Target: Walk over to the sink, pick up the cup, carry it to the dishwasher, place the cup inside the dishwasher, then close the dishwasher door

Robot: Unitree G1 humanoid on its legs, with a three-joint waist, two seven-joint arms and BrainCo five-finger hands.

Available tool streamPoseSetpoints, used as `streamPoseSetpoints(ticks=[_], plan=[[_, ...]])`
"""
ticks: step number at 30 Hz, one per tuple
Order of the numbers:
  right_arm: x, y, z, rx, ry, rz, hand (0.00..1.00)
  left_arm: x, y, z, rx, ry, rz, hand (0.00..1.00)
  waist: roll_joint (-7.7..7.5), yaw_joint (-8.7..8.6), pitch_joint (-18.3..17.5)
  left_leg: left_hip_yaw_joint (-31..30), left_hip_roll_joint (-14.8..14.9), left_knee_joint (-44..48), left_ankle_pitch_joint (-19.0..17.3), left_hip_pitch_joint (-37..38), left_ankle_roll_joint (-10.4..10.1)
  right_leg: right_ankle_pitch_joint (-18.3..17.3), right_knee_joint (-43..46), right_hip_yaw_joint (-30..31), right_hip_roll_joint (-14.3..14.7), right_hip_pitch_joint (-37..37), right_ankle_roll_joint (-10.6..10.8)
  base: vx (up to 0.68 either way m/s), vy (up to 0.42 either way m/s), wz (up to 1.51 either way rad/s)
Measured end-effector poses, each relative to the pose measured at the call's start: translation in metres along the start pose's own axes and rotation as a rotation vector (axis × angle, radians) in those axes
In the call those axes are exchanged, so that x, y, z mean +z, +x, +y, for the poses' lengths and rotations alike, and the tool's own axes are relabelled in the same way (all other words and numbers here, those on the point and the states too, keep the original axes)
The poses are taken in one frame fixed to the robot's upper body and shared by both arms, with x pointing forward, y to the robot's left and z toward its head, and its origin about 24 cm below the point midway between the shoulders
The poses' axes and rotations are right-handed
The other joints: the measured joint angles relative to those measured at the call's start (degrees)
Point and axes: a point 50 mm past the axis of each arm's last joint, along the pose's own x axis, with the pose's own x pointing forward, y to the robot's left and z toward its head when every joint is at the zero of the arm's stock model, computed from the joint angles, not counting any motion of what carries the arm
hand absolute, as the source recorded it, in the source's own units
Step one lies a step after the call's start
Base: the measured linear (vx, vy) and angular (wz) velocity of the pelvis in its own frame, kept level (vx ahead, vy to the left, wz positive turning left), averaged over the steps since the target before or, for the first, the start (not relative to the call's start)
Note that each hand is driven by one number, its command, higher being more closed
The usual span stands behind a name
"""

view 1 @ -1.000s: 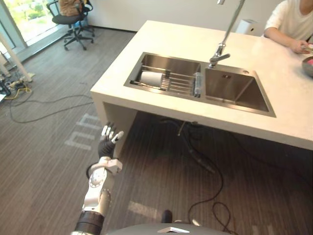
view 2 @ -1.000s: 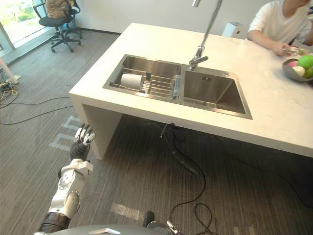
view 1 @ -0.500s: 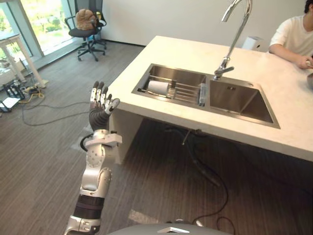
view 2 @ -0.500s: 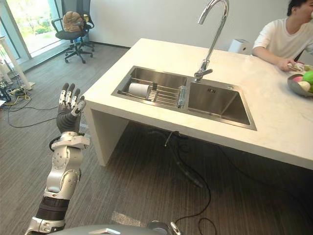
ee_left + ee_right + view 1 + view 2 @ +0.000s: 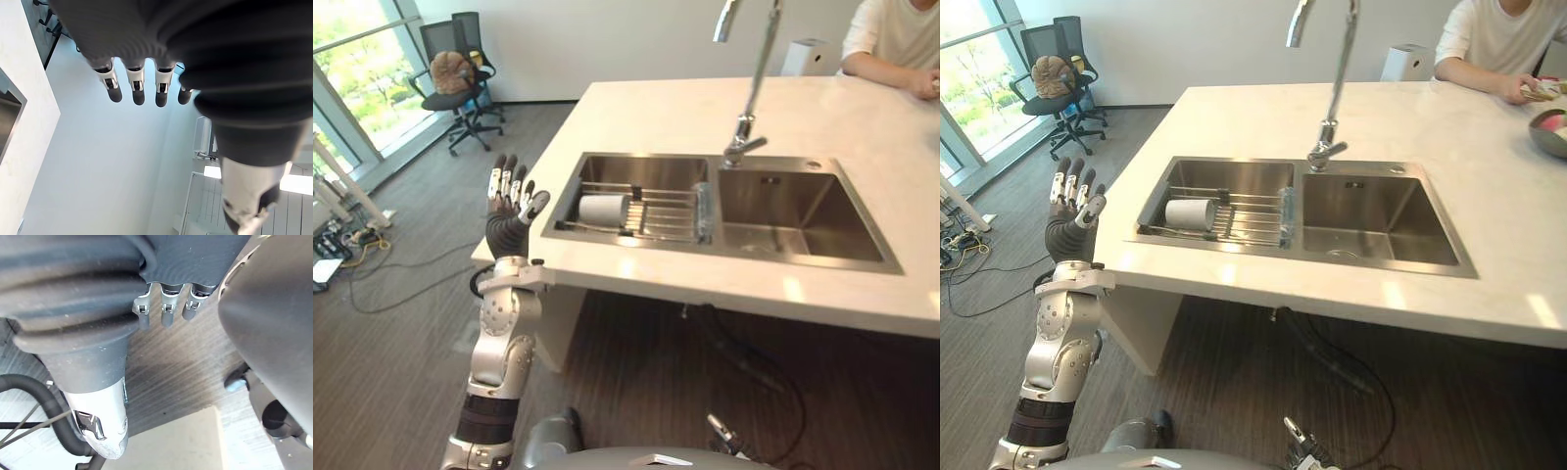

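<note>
At centre frame of the left eye view, the cup [image 5: 604,209] lies on its side upon a wire rack [image 5: 661,211] in the left basin of the sink [image 5: 783,196], which is sunk in the pale table [image 5: 646,108]; its long axis runs roughly across the frame, about parallel to the table's near edge; which end is the mouth cannot be told. Left hand [image 5: 509,220]: raised at left of frame, just off the table's left end, fingers [image 5: 137,90] straight, spread and pointing up, holding nothing. The cup lies to the right of this hand and lower, beyond the table's edge and down in the basin, well apart from it. Right hand [image 5: 166,313]: hangs over the floor, fingers relaxed and empty. The left hand is judged the nearer; a reach across the rim and down, with the grasp taken across the cup's width, appears to be required. Tap [image 5: 749,83]: stands on the back rim of the right basin, just right of the divider. A person [image 5: 901,39] sits at upper right.
</note>
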Motion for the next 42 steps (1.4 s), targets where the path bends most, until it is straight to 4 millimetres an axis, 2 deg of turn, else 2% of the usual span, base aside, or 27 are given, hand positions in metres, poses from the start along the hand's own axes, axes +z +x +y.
streamPoseSetpoints(ticks=[1,2,4,5,6,8,9,10,11,13,14,15,16,17,18,19,20,21,22,23,26,29,33,38,40,42], plan=[[-0.005,0.0,-0.001,-0.014,0.026,0.011,0.0,0.0,0.0,0.003,0.005,0.01,0.004,0.0,-0.14,-0.42,-0.35,1.05,-0.43,0.91,-3.07,0.77,1.79,-0.99,0.52,-0.05,-0.73,0.7,0.45,0.29,0.181,0.17],[-0.008,0.002,0.003,-0.021,0.053,0.008,0.0,-0.001,0.0,0.006,0.015,0.012,0.01,0.0,-0.88,-0.78,-0.04,1.71,-1.3,0.81,-6.69,1.66,2.03,-1.19,0.73,-0.39,-1.56,1.23,0.47,0.27,0.167,0.14],[-0.007,0.006,0.012,-0.008,0.051,0.011,0.0,0.0,-0.001,0.01,0.023,0.022,0.011,0.0,-2.06,0.65,0.22,1.94,-2.16,-1.18,-11.21,2.63,1.03,-2.11,-0.02,0.51,-2.72,0.25,-0.46,0.25,0.22,-0.22],[-0.007,0.007,0.013,-0.008,0.049,0.01,0.0,-0.002,-0.003,0.013,0.031,0.03,0.02,0.0,-1.81,0.8,0.28,0.89,-2.47,-2.55,-15.65,3.66,1.19,-2.94,-0.26,1.31,-2.56,0.28,0.85,0.17,0.167,-0.24],[-0.009,0.007,0.016,-0.006,0.055,0.011,0.0,-0.004,-0.005,0.016,0.037,0.039,0.032,0.0,-2.74,0.79,0.4,0.92,-3.42,-2.03,-16.42,3.71,0.65,-3.44,0.05,1.53,-3.25,0.55,0.85,0.13,0.147,-0.14],[-0.015,0.007,0.007,-0.044,0.111,0.03,0.0,-0.01,-0.014,0.022,0.05,0.048,0.068,0.0,-3.91,0.85,-0.48,0.87,-5.85,-0.14,-20.07,3.65,1.4,-5.41,0.89,1.91,-5.67,0.6,-1.5,0.12,0.132,-0.15],[-0.016,0.006,0.005,-0.054,0.126,0.033,0.0,-0.01,-0.015,0.023,0.048,0.051,0.073,0.0,-4.13,0.95,-0.84,0.72,-6.58,0.24,-20.71,3.64,1.49,-5.96,0.91,1.9,-6.37,0.79,-2.61,0.15,0.108,-0.11],[-0.019,0.004,-0.003,-0.079,0.137,0.039,0.0,-0.011,-0.016,0.023,0.042,0.056,0.081,0.0,-4.46,1.0,-1.7,0.16,-8.1,0.54,-22.08,3.75,1.74,-6.42,1.45,1.81,-7.59,1.03,-5.27,0.16,0.068,0.01],[-0.021,0.001,-0.011,-0.103,0.139,0.042,0.0,-0.012,-0.017,0.023,0.042,0.06,0.081,0.0,-3.93,0.6,-1.96,-0.77,-8.71,0.56,-22.59,3.89,2.2,-5.21,4.22,1.89,-7.68,0.28,-5.17,0.2,0.105,0.22],[-0.012,-0.003,-0.021,-0.14,0.151,-0.007,0.0,-0.013,-0.016,0.02,0.012,0.09,0.095,0.0,-2.24,-0.4,-1.88,-2.77,-8.82,-1.27,-22.93,6.37,2.32,2.12,24.83,4.11,-8.64,-9.22,-0.11,0.19,0.149,0.24],[-0.013,-0.003,-0.022,-0.148,0.154,-0.01,0.0,-0.013,-0.015,0.02,0.004,0.109,0.094,0.0,-1.94,-0.46,-1.6,-2.95,-8.89,-2.55,-23.11,8.12,2.6,4.78,29.8,5.14,-9.1,-11.28,0.6,0.2,0.13,0.03],[-0.015,-0.002,-0.021,-0.15,0.165,-0.015,0.0,-0.012,-0.015,0.022,-0.004,0.151,0.093,0.0,-1.95,-0.89,-0.34,-3.64,-9.05,-5.31,-23.12,11.87,2.62,6.27,37.82,4.64,-10.45,-14.35,0.18,0.21,0.06,-0.02],[-0.013,-0.002,-0.019,-0.155,0.163,-0.024,0.0,-0.012,-0.016,0.024,-0.001,0.171,0.094,0.0,-2.84,-0.92,-0.14,-4.02,-8.96,-8.15,-22.91,14.84,2.24,3.72,39.9,1.73,-11.5,-16.74,-1.21,0.19,0.018,-0.02],[-0.014,-0.002,-0.019,-0.157,0.159,-0.019,0.0,-0.012,-0.015,0.024,0.002,0.184,0.091,0.0,-2.97,-0.81,-0.23,-4.1,-8.67,-9.42,-22.75,16.13,1.97,2.27,38.66,0.04,-11.62,-17.89,-1.56,0.18,-0.048,0.04],[-0.015,-0.001,-0.018,-0.157,0.149,-0.01,0.0,-0.01,-0.015,0.026,0.008,0.198,0.074,0.0,-2.9,-1.01,-0.29,-4.47,-7.72,-10.48,-22.63,17.01,1.49,0.68,32.41,-1.95,-10.78,-19.56,-1.72,0.12,-0.071,0.18],[-0.016,-0.001,-0.018,-0.155,0.147,-0.007,0.0,-0.008,-0.015,0.027,0.002,0.227,0.056,0.0,-2.94,-1.19,-0.29,-5.07,-7.39,-10.52,-22.2,16.79,0.79,2.25,24.73,-2.08,-9.45,-20.29,-1.6,0.18,-0.116,0.31],[-0.02,-0.001,-0.017,-0.155,0.151,0.003,0.0,-0.005,-0.015,0.028,-0.003,0.253,0.032,0.0,-3.72,-1.32,-0.4,-5.47,-7.78,-10.44,-22.17,16.47,0.4,7.88,15.96,-1.9,-8.67,-21.05,-2.05,0.26,-0.174,0.32],[-0.029,-0.003,-0.019,-0.17,0.162,0.019,0.0,-0.004,-0.015,0.031,0.019,0.285,0.005,0.0,-4.47,-1.41,-0.83,-6.08,-7.81,-9.97,-22.34,16.78,0.06,10.7,10.87,-1.87,-7.97,-20.65,0.34,0.29,-0.19,0.21],[-0.026,-0.004,-0.023,-0.188,0.157,0.019,0.0,-0.006,-0.017,0.031,0.041,0.287,-0.002,0.0,-2.78,-1.17,-1.46,-6.26,-6.42,-9.5,-22.33,16.21,-0.28,11.39,7.47,-2.54,-6.35,-18.93,0.56,0.3,-0.195,0.07],[-0.025,-0.005,-0.027,-0.205,0.156,0.023,0.0,-0.004,-0.017,0.029,0.047,0.284,-0.026,0.0,-1.72,-0.89,-1.73,-6.28,-5.34,-9.47,-22.7,15.85,-0.86,12.08,3.84,-3.58,-4.81,-17.81,0.65,0.19,-0.13,-0.05],[-0.028,-0.008,-0.033,-0.228,0.2,0.027,0.0,0.002,-0.017,0.024,0.046,0.266,-0.078,0.0,0.53,-0.76,-2.42,-6.01,-2.06,-10.58,-23.36,16.58,-2.38,16.05,-6.56,-4.06,0.04,-13.54,-0.66,0.2,-0.142,-0.28],[-0.03,-0.009,-0.035,-0.232,0.205,0.033,0.0,0.003,-0.014,0.013,-0.033,0.273,-0.084,0.0,0.02,-0.92,-2.61,-5.36,-1.06,-11.53,-23.42,16.7,-2.94,17.95,-11.14,-3.44,1.8,-12.64,-1.12,0.06,-0.08,-0.25],[-0.032,-0.011,-0.037,-0.22,0.238,0.034,0.0,-0.006,-0.013,0.003,-0.131,0.317,-0.019,0.0,-0.17,-0.91,-2.78,-4.86,-1.22,-12.36,-23.35,16.76,-3.09,19.4,-14.03,-3.27,1.92,-11.92,-0.87,0.01,-0.016,-0.07],[-0.034,-0.011,-0.037,-0.214,0.239,0.037,0.0,-0.011,-0.015,-0.011,-0.286,0.508,-0.028,0.0,-0.49,-0.8,-3.1,-4.08,-1.46,-12.56,-23.33,16.71,-3.09,19.87,-14.91,-2.85,1.77,-12.07,-0.62,-0.02,0.01,-0.04],[-0.035,-0.012,-0.038,-0.215,0.236,0.04,0.0,-0.015,-0.012,-0.024,-0.416,0.622,-0.038,0.0,-0.74,-0.82,-3.74,-4.01,-1.48,-12.96,-23.06,16.65,-3.03,19.94,-14.95,-2.86,1.69,-12.34,-0.63,-0.02,-0.002,0.0],[-0.034,-0.011,-0.036,-0.207,0.232,0.036,0.0,-0.017,-0.01,-0.03,-0.475,0.711,-0.054,0.0,-0.73,-0.93,-4.46,-4.0,-1.54,-13.6,-22.67,16.45,-3.08,20.05,-15.02,-2.96,1.93,-12.79,-0.66,-0.02,-0.012,-0.01]])
